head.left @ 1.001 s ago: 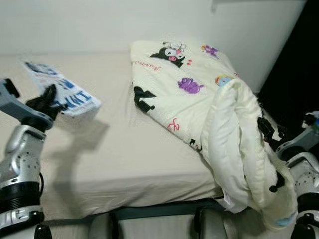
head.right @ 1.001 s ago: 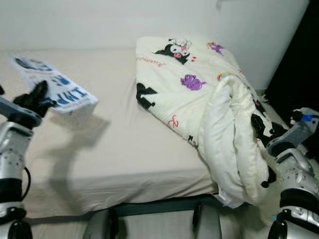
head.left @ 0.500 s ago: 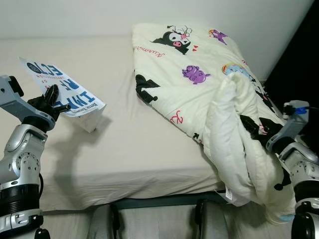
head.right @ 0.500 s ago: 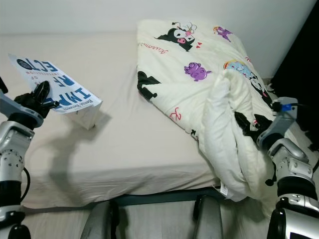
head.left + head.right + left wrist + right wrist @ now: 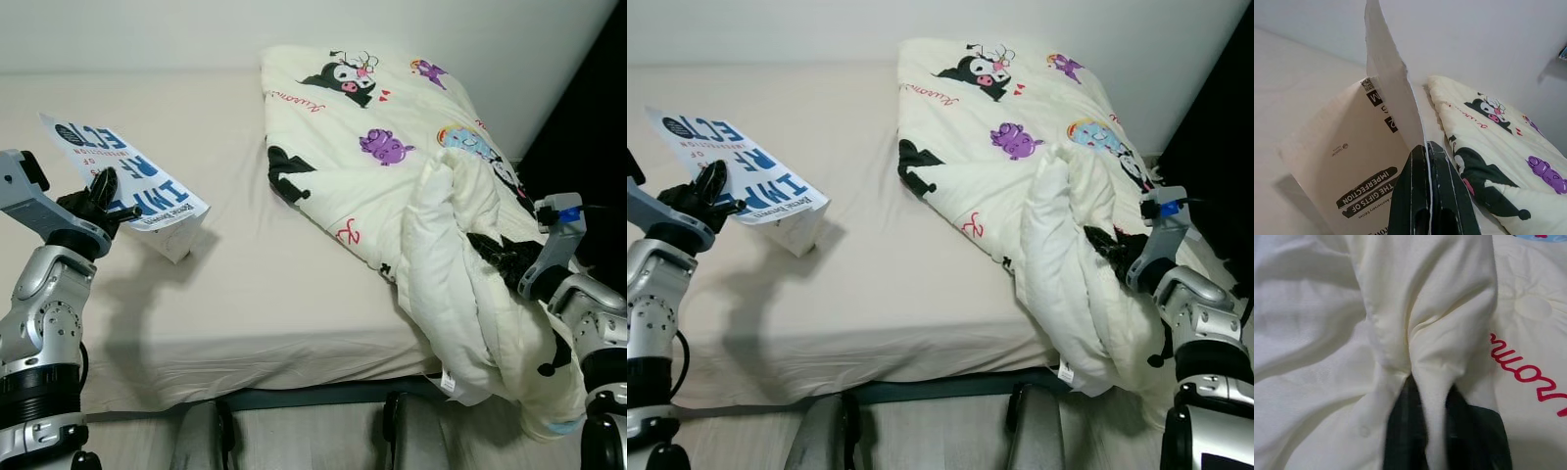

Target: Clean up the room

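A cream quilt (image 5: 392, 157) printed with cartoon figures lies on the right half of the bed, one fold hanging over the bed's right corner. My right gripper (image 5: 488, 252) is shut on that bunched fold (image 5: 1425, 362), the cloth pinched between its black fingers (image 5: 1400, 431). At the left, my left gripper (image 5: 101, 191) is shut on the cover of a white book with blue lettering, holding it tilted just above the sheet. The left wrist view looks along the book's thin cover edge (image 5: 1396, 98) clamped between the fingers.
The mattress with its beige sheet (image 5: 255, 284) spreads between the two arms. A white wall (image 5: 196, 34) runs behind the bed. A dark gap (image 5: 588, 127) lies to the right of the bed. The bed frame's lower edge (image 5: 323, 411) shows at the front.
The camera tilted, then steadied. My right gripper rose and drew the quilt fold inward over the bed's corner. The left gripper still holds the book, now nearer the sheet.
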